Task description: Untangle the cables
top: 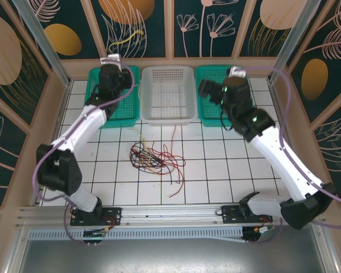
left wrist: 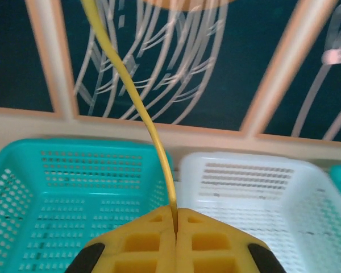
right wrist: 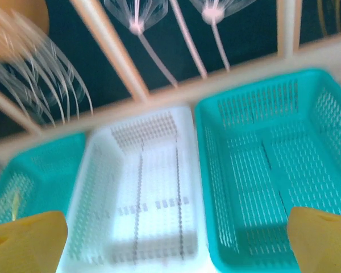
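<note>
A yellow cable (left wrist: 153,136) is clamped tight in the left pincer (left wrist: 175,219) above a teal basket (left wrist: 45,193), at eleven o'clock from the tangle of cables (top: 153,158) spread on the bench (top: 227,170). The right pincer (right wrist: 176,239) is held spread wide apart, at one o'clock.

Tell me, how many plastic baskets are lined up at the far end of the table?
3: the left teal basket at the back left, the white basket in the middle, and the right teal basket at the back right. The arms partly cover both teal ones.
</note>
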Available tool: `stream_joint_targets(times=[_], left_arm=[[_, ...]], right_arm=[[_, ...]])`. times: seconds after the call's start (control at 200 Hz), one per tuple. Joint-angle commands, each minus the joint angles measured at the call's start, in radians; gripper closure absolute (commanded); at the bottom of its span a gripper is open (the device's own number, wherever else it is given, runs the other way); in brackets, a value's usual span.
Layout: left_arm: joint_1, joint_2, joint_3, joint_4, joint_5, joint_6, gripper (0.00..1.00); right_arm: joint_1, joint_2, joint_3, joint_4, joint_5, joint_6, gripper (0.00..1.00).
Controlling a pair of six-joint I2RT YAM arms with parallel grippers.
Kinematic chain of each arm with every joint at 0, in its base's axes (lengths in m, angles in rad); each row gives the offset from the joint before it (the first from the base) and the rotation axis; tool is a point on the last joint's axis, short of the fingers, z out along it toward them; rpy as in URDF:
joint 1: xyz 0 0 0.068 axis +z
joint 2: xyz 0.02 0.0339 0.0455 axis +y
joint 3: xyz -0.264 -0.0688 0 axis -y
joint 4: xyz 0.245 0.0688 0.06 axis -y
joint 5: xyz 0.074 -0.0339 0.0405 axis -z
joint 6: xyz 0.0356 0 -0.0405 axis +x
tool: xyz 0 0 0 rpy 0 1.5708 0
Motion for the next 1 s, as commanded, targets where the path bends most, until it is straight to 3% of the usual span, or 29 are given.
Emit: stream_joint_targets(times=[0.0, 0.07, 0.13, 0.2, 0.3, 0.365, 0.47, 0.551, 0.711, 0.781, 0.881, 0.996], left_arm=[[0.058, 0.14, 0.116, -0.167, -0.044, -0.02, 1.0], [0.074, 0.212, 0.17, -0.192, -0.071, -0.019, 1.0], [0.079, 0.27, 0.222, -0.224, -0.093, -0.012, 0.99], [0.082, 0.334, 0.296, -0.283, -0.099, -0.005, 0.81], [0.08, 0.384, 0.38, -0.38, -0.085, -0.015, 0.4], [0.081, 0.368, 0.382, -0.413, -0.064, -0.036, 0.3], [0.081, 0.291, 0.321, -0.421, -0.009, -0.065, 0.26], [0.081, 0.225, 0.269, -0.427, 0.006, -0.076, 0.25], [0.079, 0.093, 0.175, -0.453, 0.048, -0.115, 0.28], [0.079, -0.009, 0.082, -0.414, 0.103, -0.144, 0.29], [0.076, -0.171, -0.086, -0.32, 0.235, -0.21, 0.3], [0.057, -0.335, -0.29, -0.245, 0.334, -0.304, 0.35]], right_arm=[[0.0, -0.19, -0.245, 0.225, 0.075, 0.015, 0.01], [-0.08, -0.268, -0.356, 0.278, -0.013, 0.127, 0.01], [-0.155, -0.247, -0.352, 0.18, -0.068, 0.195, 0.01], [-0.175, -0.17, -0.298, 0.035, -0.029, 0.22, 0.01], [-0.109, -0.064, -0.221, -0.144, 0.119, 0.223, 0.01], [-0.052, -0.001, -0.161, -0.268, 0.246, 0.264, 0.01], [-0.009, 0.078, -0.062, -0.453, 0.341, 0.371, 0.01], [0.022, 0.067, -0.066, -0.442, 0.344, 0.384, 0.02], [0.128, -0.083, -0.268, -0.039, 0.174, 0.258, 0.01], [0.153, -0.097, -0.305, 0.06, 0.02, 0.272, 0.01], [0.168, -0.043, -0.331, 0.123, -0.198, 0.302, 0.01], [0.301, 0.072, -0.339, 0.18, -0.25, 0.261, 0.06]])
